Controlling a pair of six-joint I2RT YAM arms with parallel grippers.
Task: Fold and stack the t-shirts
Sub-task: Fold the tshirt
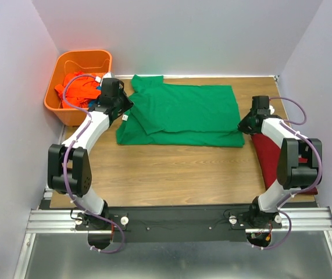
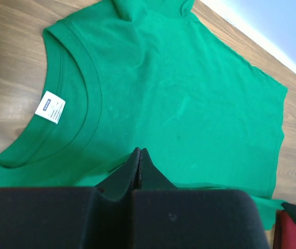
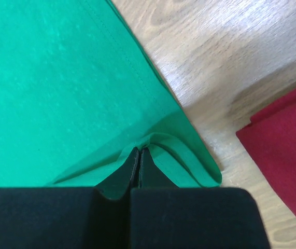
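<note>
Now, green t-shirt (image 1: 183, 113): bright green, spread flat and wide between the two grippers and ahead of both sets of fingertips. One side is folded in over the body, so a second layer's edge shows across it.
Green cloth: soft matte knit, mostly smooth with faint creases, and a stitched hem along the edge by the right gripper.
Neckband (image 2: 93, 98): a curved, ribbed, doubled band, ahead and to the left of the left gripper's tips.
Label (image 2: 50, 107): a small white rectangle with tiny print, inside the neckband and further left of that gripper.
Left gripper (image 2: 139, 151): black fingers pressed together to a point, with the tips over the green cloth just short of the neckband. Whether any cloth is caught between them cannot be told.
Right gripper (image 3: 139, 151): black fingers pressed together, pinching a small raised ridge at the green t-shirt's corner, with the hem curling round the tips.
Dark red t-shirt (image 3: 287, 150): folded flat with straight edges, to the right of the right gripper, with bare wood between it and the green corner.
Orange t-shirt (image 1: 78, 87): crumpled in the basket, on the outer side of the left gripper.
Basket (image 1: 87, 55): rigid orange plastic, a rounded rectangle with a smooth rim.
Surface (image 1: 171, 168): pale brown wood grain, smooth.
</note>
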